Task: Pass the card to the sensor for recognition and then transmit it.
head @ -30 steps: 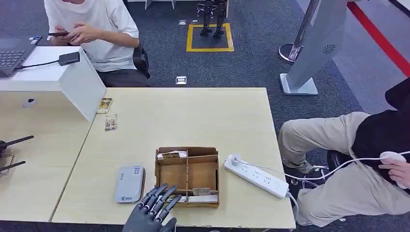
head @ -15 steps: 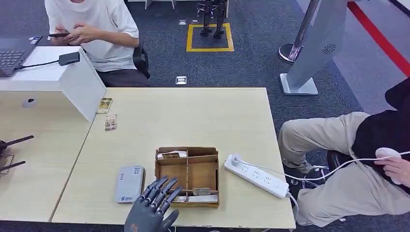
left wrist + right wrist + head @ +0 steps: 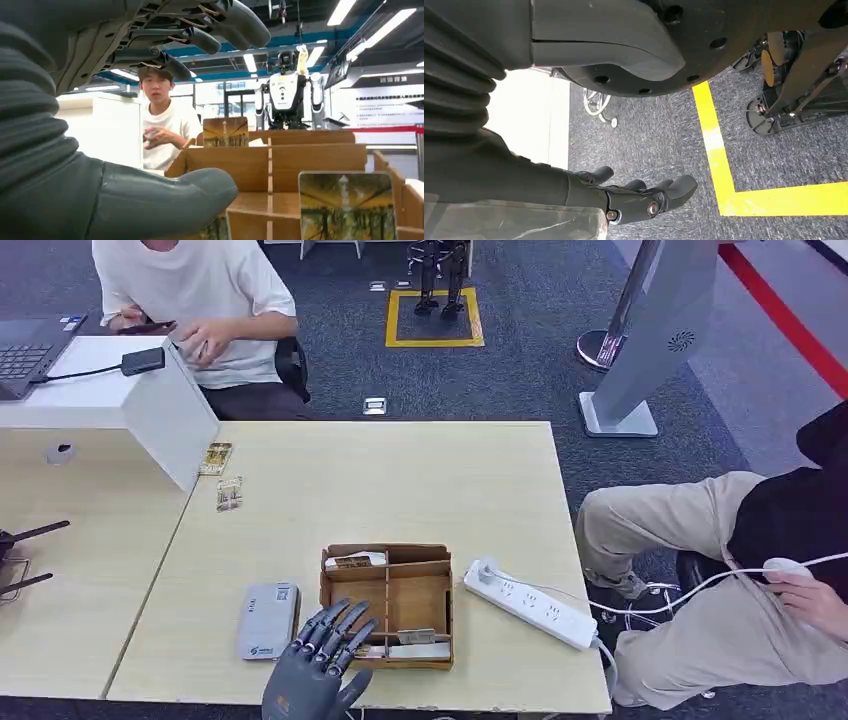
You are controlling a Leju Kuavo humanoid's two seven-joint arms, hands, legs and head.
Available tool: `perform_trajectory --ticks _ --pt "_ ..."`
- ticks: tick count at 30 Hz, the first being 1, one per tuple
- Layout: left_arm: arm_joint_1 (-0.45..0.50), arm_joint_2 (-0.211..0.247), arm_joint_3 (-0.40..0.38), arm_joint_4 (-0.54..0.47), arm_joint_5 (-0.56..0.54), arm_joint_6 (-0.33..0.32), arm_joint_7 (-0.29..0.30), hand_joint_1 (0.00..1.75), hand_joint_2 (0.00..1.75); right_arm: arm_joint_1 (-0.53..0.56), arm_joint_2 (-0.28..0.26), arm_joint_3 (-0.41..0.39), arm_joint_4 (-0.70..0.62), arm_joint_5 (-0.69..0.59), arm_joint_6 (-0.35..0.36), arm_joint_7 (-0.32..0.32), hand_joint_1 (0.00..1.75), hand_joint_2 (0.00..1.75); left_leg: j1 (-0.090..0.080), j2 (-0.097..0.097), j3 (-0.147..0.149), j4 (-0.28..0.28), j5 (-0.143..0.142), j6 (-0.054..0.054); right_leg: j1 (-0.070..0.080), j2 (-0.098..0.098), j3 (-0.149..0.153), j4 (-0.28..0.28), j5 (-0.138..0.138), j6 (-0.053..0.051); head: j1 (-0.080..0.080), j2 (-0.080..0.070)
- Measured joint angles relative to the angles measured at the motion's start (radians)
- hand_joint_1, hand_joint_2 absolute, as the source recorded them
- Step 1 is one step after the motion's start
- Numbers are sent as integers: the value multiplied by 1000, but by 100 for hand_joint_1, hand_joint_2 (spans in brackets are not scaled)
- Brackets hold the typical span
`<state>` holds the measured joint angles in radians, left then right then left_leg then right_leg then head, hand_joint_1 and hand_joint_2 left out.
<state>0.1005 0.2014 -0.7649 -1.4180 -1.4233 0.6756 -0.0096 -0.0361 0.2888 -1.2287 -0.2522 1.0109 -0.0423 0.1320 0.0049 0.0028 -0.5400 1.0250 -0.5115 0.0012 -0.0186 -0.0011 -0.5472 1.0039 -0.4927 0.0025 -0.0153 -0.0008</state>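
Room: we see an office with dark carpet and a pale wooden table [image 3: 400,480]; one person sits beyond it, another at its right.
Left hand: our left hand [image 3: 318,660] hovers at the table's near edge, fingers spread apart, holding nothing.
Box: a cardboard box [image 3: 388,602] with compartments lies just ahead of the fingertips.
Card: a card [image 3: 346,204] stands upright in the box's near compartment, just beyond the thumb; another card [image 3: 225,132] stands farther back.
Sensor: a grey sensor [image 3: 267,621] lies flat just left of the hand.
Right hand: our right hand [image 3: 644,197] hangs over the floor, fingers nearly straight, empty.
Progress: we judge nothing done yet; picking, scanning and handing over all remain.
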Motion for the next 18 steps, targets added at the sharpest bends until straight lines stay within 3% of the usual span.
perform_trajectory --ticks 18 --pt "-2 -30 31 96 3 0 -11 44 175 0 0 0 0 -3 0 0 0 175 0 0 0 0 0 0 0 0 0 0 0 0 0 0"
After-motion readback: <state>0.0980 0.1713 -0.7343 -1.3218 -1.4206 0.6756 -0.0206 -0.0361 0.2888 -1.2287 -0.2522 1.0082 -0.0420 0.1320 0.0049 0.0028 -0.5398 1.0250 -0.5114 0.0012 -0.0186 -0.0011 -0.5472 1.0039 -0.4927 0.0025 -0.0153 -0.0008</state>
